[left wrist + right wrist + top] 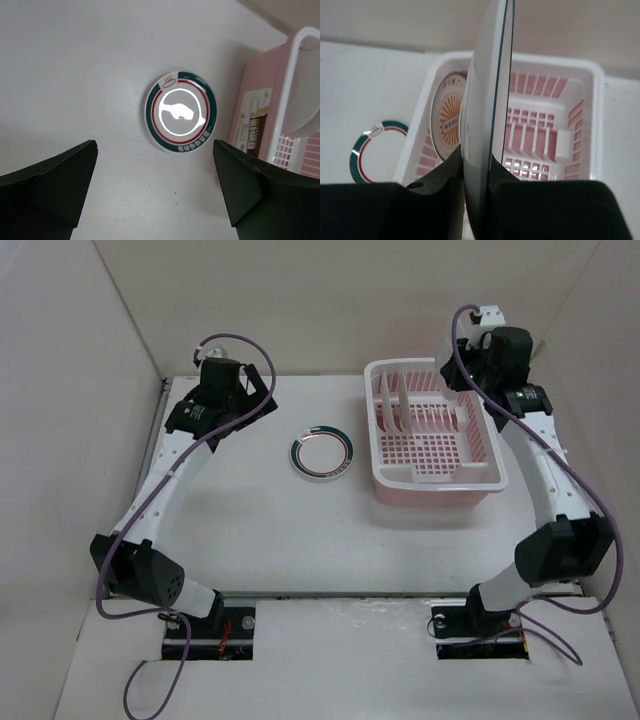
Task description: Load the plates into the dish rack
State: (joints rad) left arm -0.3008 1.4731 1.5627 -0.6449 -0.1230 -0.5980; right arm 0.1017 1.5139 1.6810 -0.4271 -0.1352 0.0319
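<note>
The held plate point(487, 100), face hidden and top cut off, is shown edge-on and upright, clamped by the right pincer point(477, 180); the left pincer point(154, 165) is spread open.

My held plate point(487, 100) was white, thinly dark-edged. The racked plate point(449, 120) wore an orange sunburst, the tabletop plate point(322, 453) green and red rings. The dish rack point(436, 492) was pink, white-rimmed.

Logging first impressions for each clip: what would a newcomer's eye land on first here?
The white plate held edge-on in the right gripper, poised above the pink dish rack at the table's far right. Next, the green-rimmed plate lying flat on the table left of the rack, and an orange sunburst plate standing upright inside it.
</note>
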